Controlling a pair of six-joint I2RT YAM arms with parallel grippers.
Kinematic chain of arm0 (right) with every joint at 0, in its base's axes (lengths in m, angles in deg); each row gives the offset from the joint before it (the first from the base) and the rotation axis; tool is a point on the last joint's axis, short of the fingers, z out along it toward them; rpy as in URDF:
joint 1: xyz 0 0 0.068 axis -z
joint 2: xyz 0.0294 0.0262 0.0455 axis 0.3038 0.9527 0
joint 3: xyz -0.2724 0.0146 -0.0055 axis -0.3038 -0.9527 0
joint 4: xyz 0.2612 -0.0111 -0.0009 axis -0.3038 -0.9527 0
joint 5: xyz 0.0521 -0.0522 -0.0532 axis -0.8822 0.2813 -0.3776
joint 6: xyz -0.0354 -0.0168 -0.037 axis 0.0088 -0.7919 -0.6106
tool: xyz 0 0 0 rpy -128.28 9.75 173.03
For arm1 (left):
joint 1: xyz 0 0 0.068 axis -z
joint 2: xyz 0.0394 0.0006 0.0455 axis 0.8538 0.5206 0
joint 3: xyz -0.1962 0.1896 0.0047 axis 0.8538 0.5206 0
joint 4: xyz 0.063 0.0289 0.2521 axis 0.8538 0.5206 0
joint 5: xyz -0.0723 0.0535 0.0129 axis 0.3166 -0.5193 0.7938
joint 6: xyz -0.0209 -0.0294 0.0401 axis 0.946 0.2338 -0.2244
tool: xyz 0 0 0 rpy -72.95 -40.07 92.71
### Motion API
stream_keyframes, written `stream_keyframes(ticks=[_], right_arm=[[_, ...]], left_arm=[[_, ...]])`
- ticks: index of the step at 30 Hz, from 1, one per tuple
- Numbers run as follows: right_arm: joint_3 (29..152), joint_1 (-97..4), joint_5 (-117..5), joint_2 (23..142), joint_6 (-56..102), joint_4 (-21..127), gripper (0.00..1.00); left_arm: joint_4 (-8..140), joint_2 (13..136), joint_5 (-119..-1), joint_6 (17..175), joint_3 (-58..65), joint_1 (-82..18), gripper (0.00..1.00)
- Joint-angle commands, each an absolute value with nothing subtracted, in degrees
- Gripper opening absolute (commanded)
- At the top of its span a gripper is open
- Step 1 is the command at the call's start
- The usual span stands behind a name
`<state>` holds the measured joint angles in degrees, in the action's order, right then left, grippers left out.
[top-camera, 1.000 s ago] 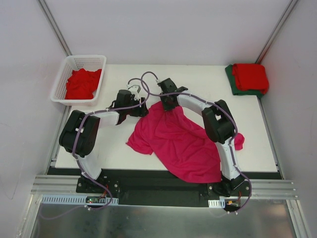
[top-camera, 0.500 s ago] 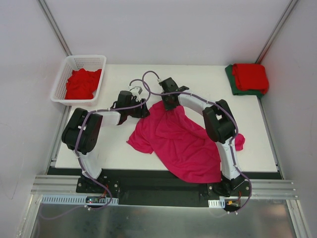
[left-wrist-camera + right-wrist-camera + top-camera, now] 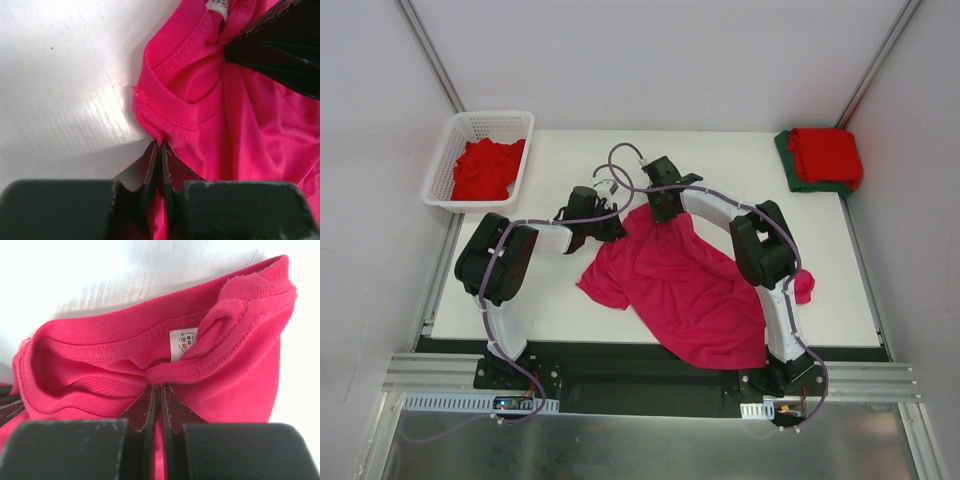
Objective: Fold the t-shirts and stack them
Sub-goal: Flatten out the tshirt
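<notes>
From above, the white table [image 3: 740,160] sits in a booth of pale, plain walls [image 3: 650,60], with slim metal posts [image 3: 430,55] running up the back corners. A metal rail [image 3: 650,385] carrying both arm bases runs along the table's near edge. A white lattice basket [image 3: 490,117] stands at the far left corner with crumpled red t-shirts [image 3: 485,168] in it. At the far right corner a folded red t-shirt [image 3: 825,153] lies on a folded dark green t-shirt [image 3: 787,160]. The magenta t-shirt [image 3: 680,280] sprawls rumpled across the middle, its lower part hanging over the near edge. The left gripper [image 3: 607,228] and right gripper [image 3: 665,213] meet the shirt's far end, close together.

The left wrist camera shows a glossy, faintly streaked tabletop with a bright glare patch. The left jaws are pressed nearly together, pinching the ribbed collar [image 3: 165,107] where it bends. The other arm's black fingers grip the cloth just beyond, beside the neck label [image 3: 218,6].

The right wrist camera also shows glare and a few fine scuffs on the white top beyond the neckline. The right jaws are clamped narrow on the collar, just under the label.
</notes>
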<state>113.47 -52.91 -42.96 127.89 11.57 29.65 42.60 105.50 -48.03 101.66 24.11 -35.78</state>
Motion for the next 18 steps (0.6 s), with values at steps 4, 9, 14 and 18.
stream_keyframes(ticks=[4, 9, 14, 18], right_arm=[[112.0, -52.5, -41.5, 123.8, 11.1, 28.5, 0.01], [109.8, -52.4, -38.8, 118.9, 10.9, 28.4, 0.02], [104.8, -52.4, -34.2, 108.7, 10.3, 27.8, 0.02], [102.2, -52.5, -32.0, 99.2, 10.0, 25.5, 0.01]], left_arm=[[41.6, 105.5, -47.2, 101.6, 22.9, -35.2, 0.00], [46.3, 101.1, -49.3, 99.7, 22.5, -35.2, 0.00], [53.0, 91.7, -52.4, 96.6, 22.0, -35.2, 0.00], [57.1, 83.9, -55.1, 95.9, 22.0, -35.2, 0.00]])
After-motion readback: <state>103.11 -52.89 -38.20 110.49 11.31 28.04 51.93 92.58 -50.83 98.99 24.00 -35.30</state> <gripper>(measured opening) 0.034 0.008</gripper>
